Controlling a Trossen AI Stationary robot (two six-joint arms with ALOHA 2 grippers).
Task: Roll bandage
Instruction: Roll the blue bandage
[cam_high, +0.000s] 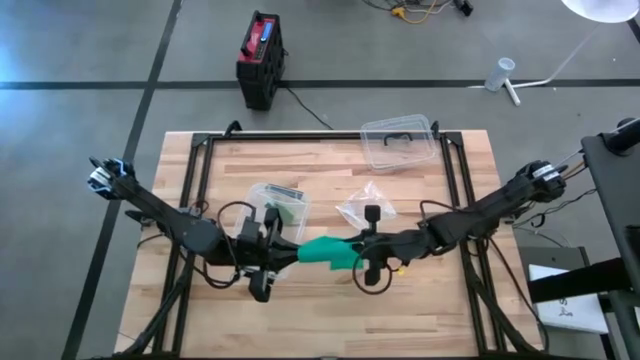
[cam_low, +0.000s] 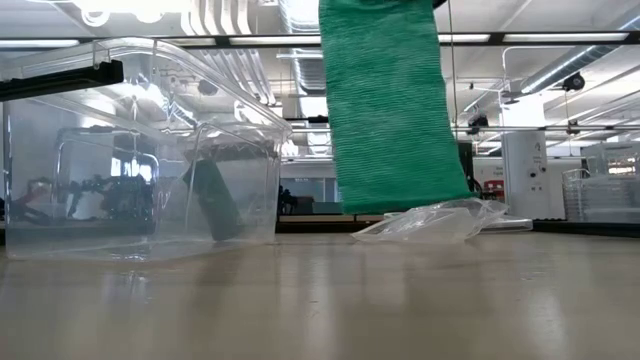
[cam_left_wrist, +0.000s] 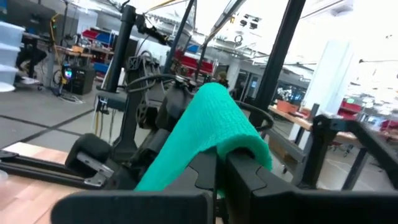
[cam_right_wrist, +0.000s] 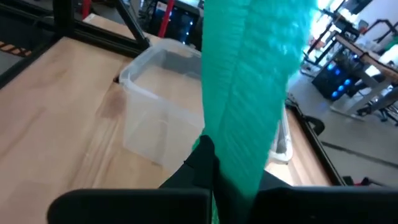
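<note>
The green bandage (cam_high: 328, 251) stretches between both grippers, its long axis running from nine to three o'clock. The left gripper (cam_high: 285, 255) pinches one end and the right gripper (cam_high: 360, 250) pinches it partway along, jaws closed on it.

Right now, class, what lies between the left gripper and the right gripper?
In the high view, the green bandage spans the gap between the left gripper and the right gripper, the left shut on one end, the right shut partway along.

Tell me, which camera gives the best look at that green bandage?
The high view: it alone shows the green bandage stretched between the left gripper and right gripper, both shut on it above the table. The low view shows only a hanging strip; each wrist view shows a close-up near its own fingers.
</note>
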